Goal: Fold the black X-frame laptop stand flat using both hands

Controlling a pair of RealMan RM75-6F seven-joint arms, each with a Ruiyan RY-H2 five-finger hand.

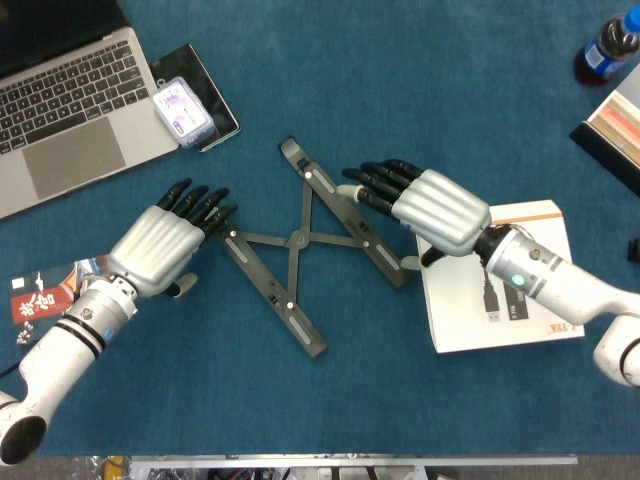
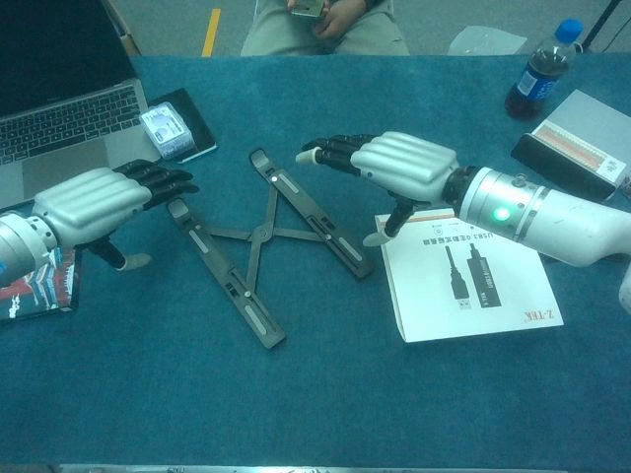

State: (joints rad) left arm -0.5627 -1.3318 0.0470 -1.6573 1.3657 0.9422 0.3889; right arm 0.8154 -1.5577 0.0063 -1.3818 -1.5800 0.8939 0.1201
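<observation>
At the far left of the blue tabletop [image 1: 430, 90] an open laptop [image 1: 70, 110] sits at about 10 o'clock from the centre, with a black notebook [image 1: 205, 90] beside it carrying a small clear case [image 1: 182, 110]; a printed card [image 1: 40, 292] lies at 8 o'clock under the left forearm. The left hand [image 1: 160, 247] is palm down with its dark fingers [image 1: 205, 207] spread moderately and pointing toward 1 o'clock, holding nothing; the tips sit just beside the upper end of the stand's left bar, and whether they touch it cannot be told. The black X-frame laptop stand [image 1: 297, 240] lies spread open in the middle of the tabletop, its two long bars running from 11 o'clock down to 5 o'clock and joined by crossed thin struts. The right hand [image 1: 425, 205] is palm down over the right bar, fingers [image 1: 375, 182] extended toward 10 o'clock and somewhat apart, gripping nothing; in the chest view it hovers a little above the bar. Its forearm crosses a white box [image 1: 500, 295] printed with a cable drawing at 4 o'clock. At 2 o'clock stand a bottle [image 1: 605, 45] and a flat box [image 1: 615, 125].
</observation>
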